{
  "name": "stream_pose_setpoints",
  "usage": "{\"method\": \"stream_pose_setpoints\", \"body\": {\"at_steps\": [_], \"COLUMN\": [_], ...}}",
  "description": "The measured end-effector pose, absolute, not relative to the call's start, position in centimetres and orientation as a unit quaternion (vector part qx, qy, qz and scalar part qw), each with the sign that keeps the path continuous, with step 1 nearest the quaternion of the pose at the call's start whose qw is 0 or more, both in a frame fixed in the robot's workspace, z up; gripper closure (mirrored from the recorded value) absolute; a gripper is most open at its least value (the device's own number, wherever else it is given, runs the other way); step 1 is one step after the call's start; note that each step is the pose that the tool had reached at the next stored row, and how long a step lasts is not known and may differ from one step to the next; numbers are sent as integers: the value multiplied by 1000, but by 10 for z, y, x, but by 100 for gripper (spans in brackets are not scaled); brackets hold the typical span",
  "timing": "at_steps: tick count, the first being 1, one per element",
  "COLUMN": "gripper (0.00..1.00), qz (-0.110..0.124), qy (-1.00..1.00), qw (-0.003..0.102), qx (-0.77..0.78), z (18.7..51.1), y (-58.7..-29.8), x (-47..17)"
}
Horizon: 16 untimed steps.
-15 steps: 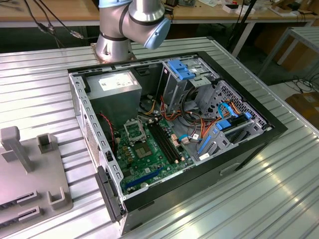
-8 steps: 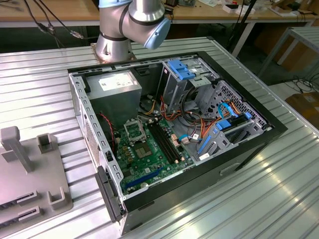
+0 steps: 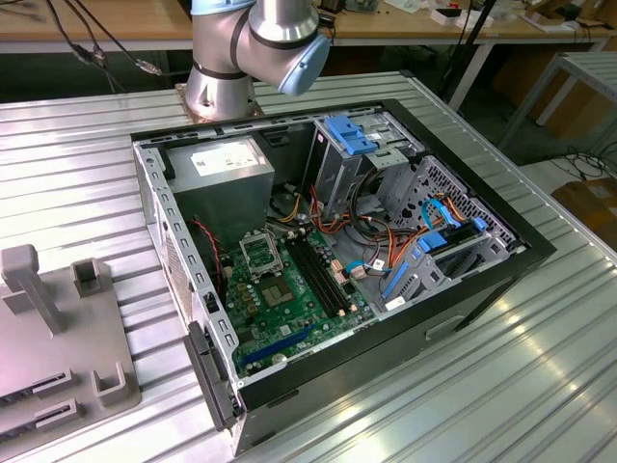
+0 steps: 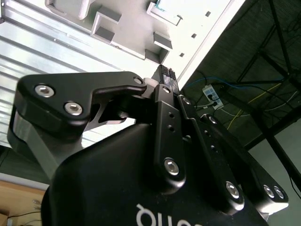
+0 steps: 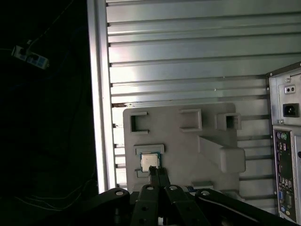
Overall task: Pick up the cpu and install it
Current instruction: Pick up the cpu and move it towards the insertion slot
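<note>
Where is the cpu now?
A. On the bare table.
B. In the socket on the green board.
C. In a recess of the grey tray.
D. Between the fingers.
C: in the first wrist view the cpu lies flat in a recess of the grey tray, near the gripper.

- Computer case (image 3: 453,318) lies open on the table (image 3: 540,386), mid-scene.
- Arm base (image 3: 222,87) stands on the table just behind the case.
- Fixture tray (image 3: 58,357) is on the table at the exterior view's left of the case, apart from it.
- Inside the case: motherboard (image 3: 289,309) on the floor, socket (image 3: 260,253) on its far part, power supply (image 3: 227,174) behind the socket, drive cage (image 3: 352,154) to the exterior view's right of the supply.
- First wrist view: cpu (image 5: 149,161) sits in a tray recess, gripper (image 5: 158,175) near it, contact unclear.
</note>
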State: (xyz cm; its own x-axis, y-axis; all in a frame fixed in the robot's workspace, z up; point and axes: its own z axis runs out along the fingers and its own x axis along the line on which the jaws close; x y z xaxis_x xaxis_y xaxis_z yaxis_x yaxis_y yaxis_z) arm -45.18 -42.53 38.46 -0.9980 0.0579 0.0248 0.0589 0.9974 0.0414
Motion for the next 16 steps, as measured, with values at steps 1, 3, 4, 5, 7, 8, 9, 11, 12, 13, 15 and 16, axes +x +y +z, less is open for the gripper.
{"method": "stream_pose_setpoints", "body": {"at_steps": [1, 3, 4, 5, 7, 8, 9, 11, 12, 13, 15, 16], "gripper": [89, 89, 89, 89, 77, 71, 71, 58, 58, 52, 52, 52], "qz": [-21, -21, -21, -21, -21, -21, -21, -21, -21, -21, -21, -21], "qy": [-999, -999, -999, -999, -999, -999, -999, -999, -999, -999, -999, -999], "qw": [12, 12, 12, 12, 12, 12, 12, 12, 12, 12, 12, 12], "qx": [-29, -29, -29, -28, -28, -28, -28, -27, -27, -27, -27, -27], "z": [385, 385, 385, 385, 385, 385, 385, 385, 385, 385, 385, 385], "y": [-425, -425, -425, -425, -425, -425, -425, -425, -425, -425, -425, -425], "x": [-452, -452, -452, -452, -452, -452, -452, -452, -452, -452, -452, -452]}}
